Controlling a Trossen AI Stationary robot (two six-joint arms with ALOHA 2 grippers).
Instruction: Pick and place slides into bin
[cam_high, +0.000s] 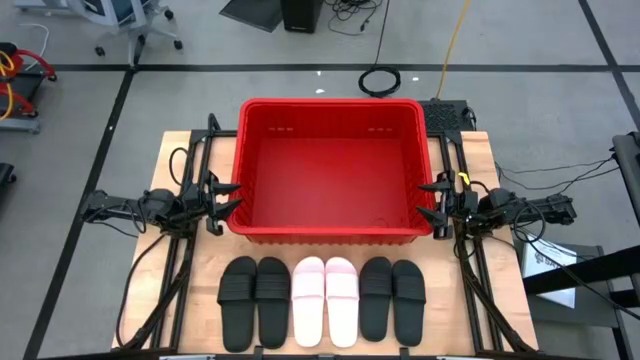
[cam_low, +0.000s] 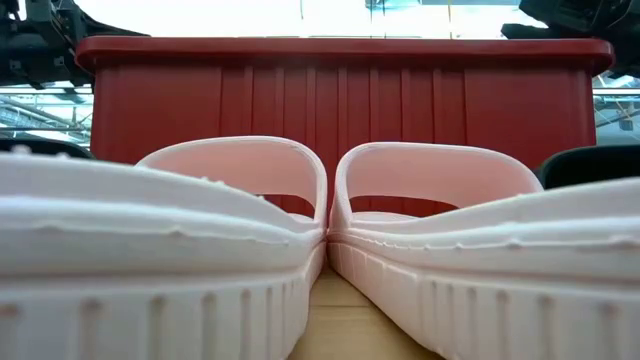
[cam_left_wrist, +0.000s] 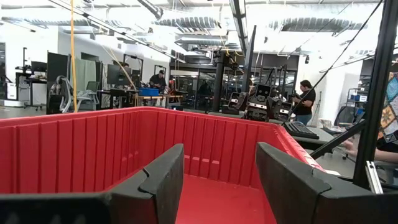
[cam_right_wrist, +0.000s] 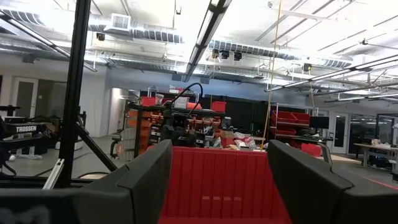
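Six slides lie in a row soles down on the table's near part: two black (cam_high: 254, 302), two light pink (cam_high: 325, 300) and two black (cam_high: 392, 298). The pink pair fills the low view (cam_low: 320, 250). The red bin (cam_high: 330, 170) stands behind them at the table's middle and holds nothing that shows. My left gripper (cam_high: 232, 196) is open at the bin's left wall, its fingers pointing toward the bin (cam_left_wrist: 205, 186). My right gripper (cam_high: 428, 198) is open at the bin's right wall, pointing toward the bin (cam_right_wrist: 221, 186). Both are empty.
The table's wooden top (cam_high: 160, 180) is framed by black rails on both sides. Cables lie on the floor beyond the far edge. Papers (cam_high: 550, 265) lie at the right. People show far off in the room in the left wrist view (cam_left_wrist: 305, 99).
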